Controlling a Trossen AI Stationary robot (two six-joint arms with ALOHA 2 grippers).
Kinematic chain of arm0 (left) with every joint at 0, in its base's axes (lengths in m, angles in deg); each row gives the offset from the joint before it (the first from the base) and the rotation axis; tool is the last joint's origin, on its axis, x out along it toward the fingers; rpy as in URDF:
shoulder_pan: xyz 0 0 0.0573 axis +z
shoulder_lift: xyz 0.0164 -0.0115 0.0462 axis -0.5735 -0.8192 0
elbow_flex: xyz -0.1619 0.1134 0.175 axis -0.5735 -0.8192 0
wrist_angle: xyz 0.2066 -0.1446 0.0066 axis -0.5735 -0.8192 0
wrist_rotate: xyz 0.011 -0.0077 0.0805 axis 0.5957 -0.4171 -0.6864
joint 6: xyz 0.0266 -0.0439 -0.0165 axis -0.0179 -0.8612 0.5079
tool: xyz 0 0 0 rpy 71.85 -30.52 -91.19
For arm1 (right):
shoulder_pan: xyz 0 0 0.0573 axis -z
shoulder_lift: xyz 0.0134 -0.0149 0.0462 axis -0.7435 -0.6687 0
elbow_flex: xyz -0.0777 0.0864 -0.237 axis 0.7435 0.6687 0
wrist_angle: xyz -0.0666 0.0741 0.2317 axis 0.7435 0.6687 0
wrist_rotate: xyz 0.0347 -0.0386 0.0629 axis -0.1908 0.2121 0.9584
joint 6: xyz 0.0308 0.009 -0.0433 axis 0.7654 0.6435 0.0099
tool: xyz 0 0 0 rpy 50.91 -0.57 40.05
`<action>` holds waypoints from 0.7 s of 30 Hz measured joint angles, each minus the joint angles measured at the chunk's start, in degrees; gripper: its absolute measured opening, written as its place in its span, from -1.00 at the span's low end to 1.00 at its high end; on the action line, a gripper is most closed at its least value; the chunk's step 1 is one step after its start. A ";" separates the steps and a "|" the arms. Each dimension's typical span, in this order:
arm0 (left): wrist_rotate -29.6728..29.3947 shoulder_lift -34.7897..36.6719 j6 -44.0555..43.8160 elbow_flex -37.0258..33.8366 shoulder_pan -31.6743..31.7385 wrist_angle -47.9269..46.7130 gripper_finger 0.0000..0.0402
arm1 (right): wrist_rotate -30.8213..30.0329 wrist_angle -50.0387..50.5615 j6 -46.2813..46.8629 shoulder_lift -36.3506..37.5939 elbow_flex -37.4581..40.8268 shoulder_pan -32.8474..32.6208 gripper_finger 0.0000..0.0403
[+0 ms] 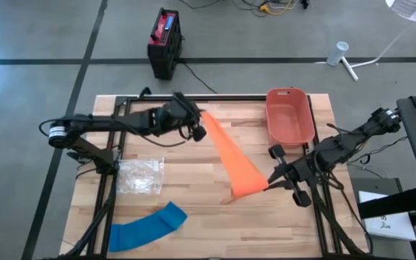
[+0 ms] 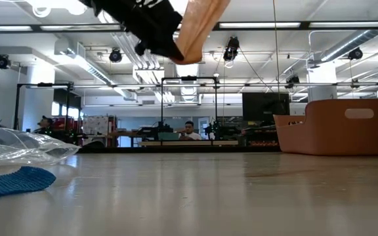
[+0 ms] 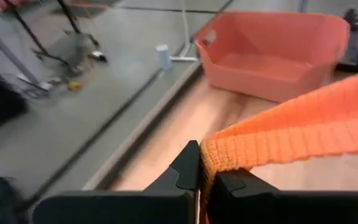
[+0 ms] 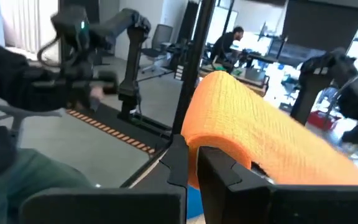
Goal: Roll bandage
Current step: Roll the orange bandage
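Both grippers, left [image 1: 199, 132] and right [image 1: 271, 178], are pinched shut on the orange bandage [image 1: 231, 159] stretched between them; it seems soft, light and best held by its ends.

Bandage [image 1: 231, 155] between both arms' fingers, bin [image 1: 290, 115] behind.

Two bandages [image 1: 231, 160], one bin [image 1: 290, 115], one bag [image 1: 141, 175].

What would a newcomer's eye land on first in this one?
The orange bandage, stretched taut above mid-table between both arms: the left tool pinches its far end, the right tool its near end. Next, the salmon bin at the far right edge and the blue bandage near the front left.
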 joint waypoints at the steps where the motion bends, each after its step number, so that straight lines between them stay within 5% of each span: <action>1: 0.52 -0.01 -0.92 -1.76 -0.36 1.73 -1.00 | -0.05 -0.23 -0.32 0.16 0.00 0.00 -0.96; 9: 5.78 -0.40 -3.90 -10.91 -5.53 21.69 -1.00 | -9.30 -3.99 -2.28 0.34 0.00 0.00 -0.96; 21: 5.84 -0.46 -4.65 -11.46 -17.12 24.47 -1.00 | -24.43 -9.46 -9.07 0.49 0.00 1.03 -0.96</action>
